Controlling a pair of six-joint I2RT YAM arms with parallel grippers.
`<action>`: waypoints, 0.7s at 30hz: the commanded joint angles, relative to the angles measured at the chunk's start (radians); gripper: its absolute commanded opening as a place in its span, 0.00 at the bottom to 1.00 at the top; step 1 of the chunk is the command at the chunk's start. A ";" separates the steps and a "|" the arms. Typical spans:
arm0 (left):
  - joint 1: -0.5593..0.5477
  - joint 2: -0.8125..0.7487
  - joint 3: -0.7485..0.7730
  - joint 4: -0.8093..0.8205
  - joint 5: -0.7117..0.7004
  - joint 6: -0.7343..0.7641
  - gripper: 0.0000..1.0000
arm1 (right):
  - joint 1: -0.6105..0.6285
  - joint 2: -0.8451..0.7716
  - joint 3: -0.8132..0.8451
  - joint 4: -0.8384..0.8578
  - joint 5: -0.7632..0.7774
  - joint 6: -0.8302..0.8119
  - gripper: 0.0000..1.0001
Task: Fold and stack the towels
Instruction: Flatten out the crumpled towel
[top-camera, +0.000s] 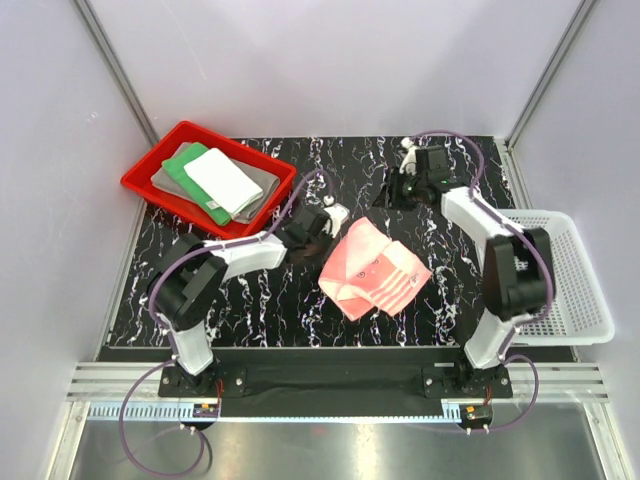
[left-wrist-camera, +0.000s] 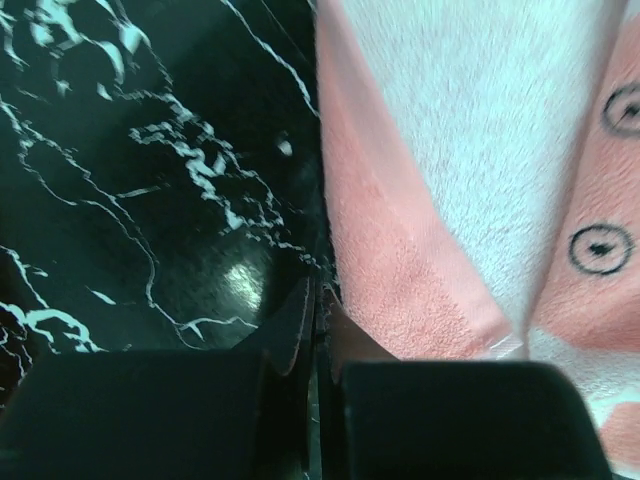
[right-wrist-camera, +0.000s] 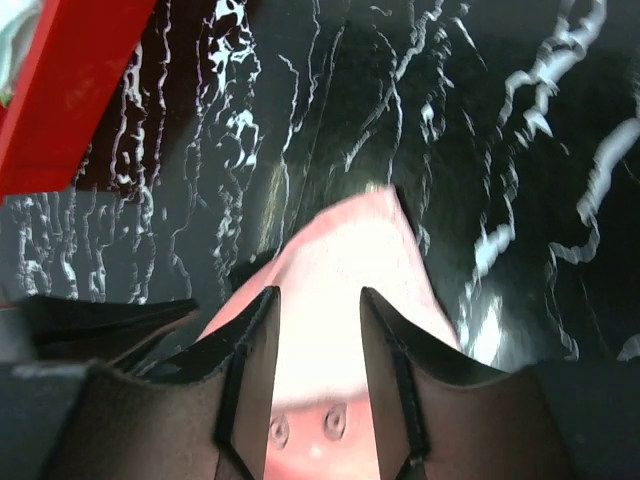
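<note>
The work surface is a black, white-veined marble table (top-camera: 250, 300) enclosed by plain white walls with aluminium corner posts. A red plastic tray (top-camera: 140, 185) sits at the upper left of the top view. It contains three folded towels in a stack: grey towel (top-camera: 265, 190) at the bottom, green towel (top-camera: 180, 170) above it, white towel (top-camera: 222, 180) on top. A white mesh basket (top-camera: 580, 300) stands at the right edge, just beside the right arm's elbow. The salmon-pink towel (top-camera: 375, 268) lies loosely folded at centre frame, between the two arms, apart from both containers. The left gripper (top-camera: 328, 222) rests at the towel's upper-left edge. Its wrist view shows the fingers pressed together at the hem, and whether cloth is pinched between them cannot be determined. The right gripper (top-camera: 398, 188) is positioned at upper centre, clear of the towel, with its fingers parted and holding nothing. Its wrist view shows a towel corner (right-wrist-camera: 340, 250) beyond the gap.
</note>
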 joint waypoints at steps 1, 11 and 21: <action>0.072 -0.077 0.003 0.124 0.191 -0.122 0.00 | 0.001 0.163 0.129 0.006 -0.182 -0.161 0.44; 0.148 -0.045 0.089 0.044 0.236 -0.162 0.01 | 0.000 0.455 0.364 -0.172 -0.217 -0.329 0.43; 0.035 -0.175 0.021 -0.048 0.104 -0.111 0.33 | 0.008 0.526 0.439 -0.318 -0.110 -0.367 0.43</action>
